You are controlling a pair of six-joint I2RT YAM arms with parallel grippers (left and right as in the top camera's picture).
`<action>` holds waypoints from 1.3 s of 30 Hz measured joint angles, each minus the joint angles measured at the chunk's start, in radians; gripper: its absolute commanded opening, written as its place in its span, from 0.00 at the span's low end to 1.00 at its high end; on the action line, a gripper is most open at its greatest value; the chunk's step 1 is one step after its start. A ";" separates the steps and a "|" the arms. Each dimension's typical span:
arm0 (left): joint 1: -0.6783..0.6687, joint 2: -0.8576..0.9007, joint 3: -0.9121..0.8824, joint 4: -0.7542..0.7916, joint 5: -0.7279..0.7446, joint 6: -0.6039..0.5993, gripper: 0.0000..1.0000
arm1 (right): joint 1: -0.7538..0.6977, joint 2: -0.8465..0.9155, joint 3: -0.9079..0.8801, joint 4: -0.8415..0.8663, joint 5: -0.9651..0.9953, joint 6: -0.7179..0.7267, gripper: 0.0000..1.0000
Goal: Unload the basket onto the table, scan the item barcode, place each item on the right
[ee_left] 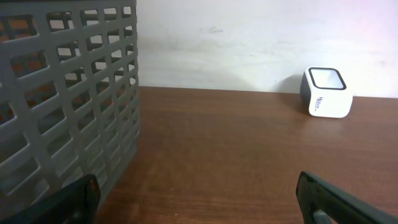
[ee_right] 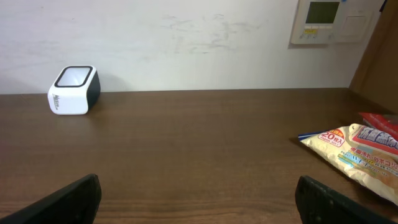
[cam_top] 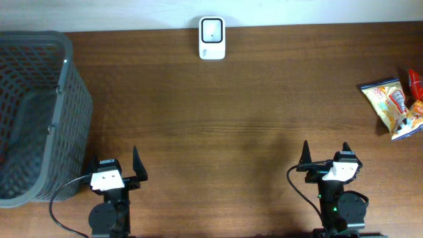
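Dark fingers (ee_right: 68, 199) of the right gripper (cam_top: 326, 151) fill the bottom corners of its wrist view. They stand spread as wide as they go, with nothing between them but bare wood. The left gripper (cam_top: 114, 158) is the same: jaws fully apart and holding nothing. Both sit at the near edge of the table (cam_top: 211, 119), well apart from each other, and a thin cable (cam_top: 63, 192) trails from the left arm.

A yellow-and-white snack bag (cam_top: 390, 102) lies flat at the far right of the table, up and to the right of the right gripper and well clear of it. Its printed face is up, and no barcode can be made out on it. A red packet (cam_top: 414, 82) lies against its outer side, partly cut off by the edge of the overhead view.

A small white scanner (cam_top: 212, 38) with a dark window on top stands at the middle of the table's far edge, close to the pale wall (ee_right: 186, 37). It is well away from the bag and from both arms.

A grey mesh basket (cam_top: 63, 59) stands at the left end of the table, just beside the left gripper. Something reddish shows through its lattice, too hidden to name. On the wall beyond the right end hangs a beige control panel (ee_right: 323, 18) with a small screen.
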 measured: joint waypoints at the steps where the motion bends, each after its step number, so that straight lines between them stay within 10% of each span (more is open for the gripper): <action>1: 0.000 0.000 0.000 0.000 0.000 0.000 0.99 | 0.000 0.000 0.000 0.000 0.000 0.000 0.98; 39: 0.000 0.000 0.000 0.001 0.000 0.000 0.99 | 0.000 0.000 0.000 0.002 0.015 -0.054 0.98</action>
